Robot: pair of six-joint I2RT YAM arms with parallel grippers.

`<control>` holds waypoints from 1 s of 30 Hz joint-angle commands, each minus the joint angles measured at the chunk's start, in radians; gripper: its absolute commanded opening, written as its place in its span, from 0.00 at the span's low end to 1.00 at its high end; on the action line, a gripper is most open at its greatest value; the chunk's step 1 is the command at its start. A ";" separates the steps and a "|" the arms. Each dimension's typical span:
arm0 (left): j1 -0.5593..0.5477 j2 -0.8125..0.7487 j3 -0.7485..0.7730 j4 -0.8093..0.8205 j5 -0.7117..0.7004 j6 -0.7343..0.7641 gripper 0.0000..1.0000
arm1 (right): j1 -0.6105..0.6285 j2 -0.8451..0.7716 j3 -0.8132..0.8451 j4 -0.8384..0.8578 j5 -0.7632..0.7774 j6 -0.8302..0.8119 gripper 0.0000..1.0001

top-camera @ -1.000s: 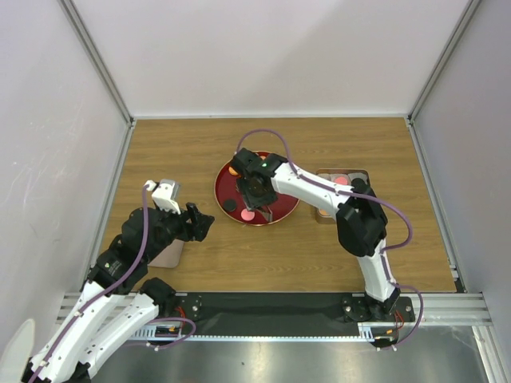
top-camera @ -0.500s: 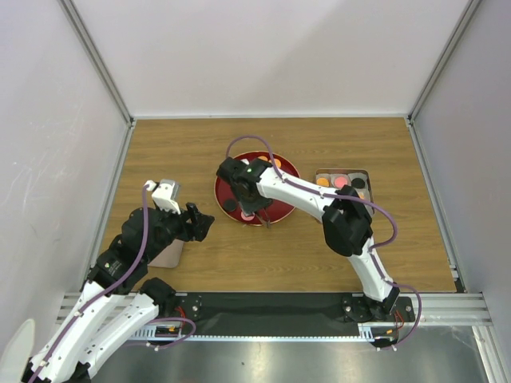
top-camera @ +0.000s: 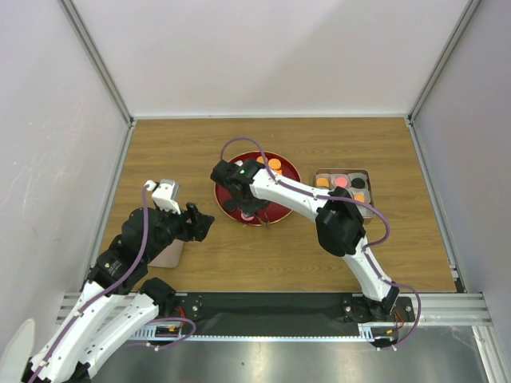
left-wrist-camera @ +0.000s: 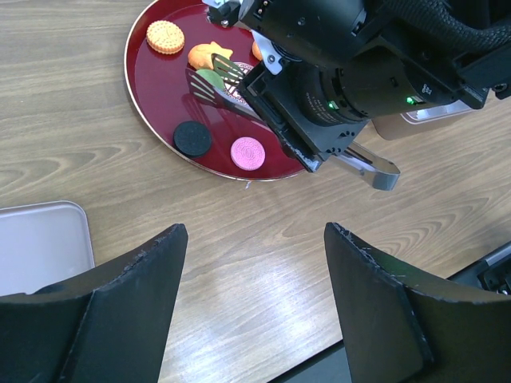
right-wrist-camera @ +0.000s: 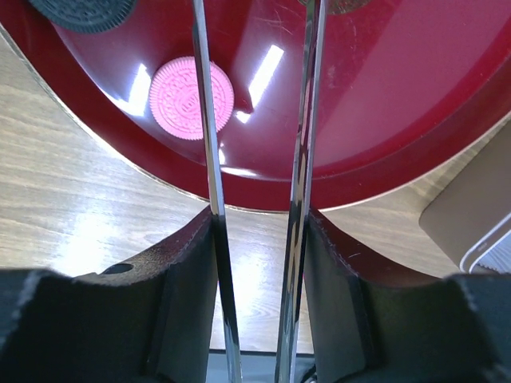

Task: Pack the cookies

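Observation:
The dark-red plate point(top-camera: 281, 201) holds several cookies: an orange round one point(left-wrist-camera: 164, 37), an orange fish point(left-wrist-camera: 209, 54), a green one point(left-wrist-camera: 209, 78), a black one point(left-wrist-camera: 192, 138) and a pink one point(left-wrist-camera: 249, 152). My right gripper point(top-camera: 239, 196) hangs over the plate's left half, shut on metal tongs point(right-wrist-camera: 209, 159). The tongs' arms stand apart, with the pink cookie point(right-wrist-camera: 190, 97) under the left arm. The tongs' tips point(left-wrist-camera: 214, 80) lie by the green cookie. My left gripper point(left-wrist-camera: 255, 235) is open and empty over bare table, left of the plate.
The metal tin point(top-camera: 342, 188) stands right of the plate and holds orange, pink and black cookies. A flat pale lid point(left-wrist-camera: 40, 243) lies on the table under my left arm. Walls close in the table on three sides.
My right arm has turned a little over the plate with the tongs, uncovering more of the tin and the orange cookies at the plate's back. My left arm has not moved.

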 commanded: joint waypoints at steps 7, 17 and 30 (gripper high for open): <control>-0.007 -0.010 0.007 0.023 -0.006 0.009 0.76 | 0.004 -0.092 -0.012 -0.025 0.008 -0.006 0.44; -0.006 -0.010 0.007 0.024 0.001 0.009 0.76 | 0.001 -0.278 -0.184 0.037 -0.025 0.027 0.40; -0.005 -0.009 0.005 0.027 0.014 0.012 0.76 | -0.063 -0.554 -0.403 0.024 0.010 0.110 0.40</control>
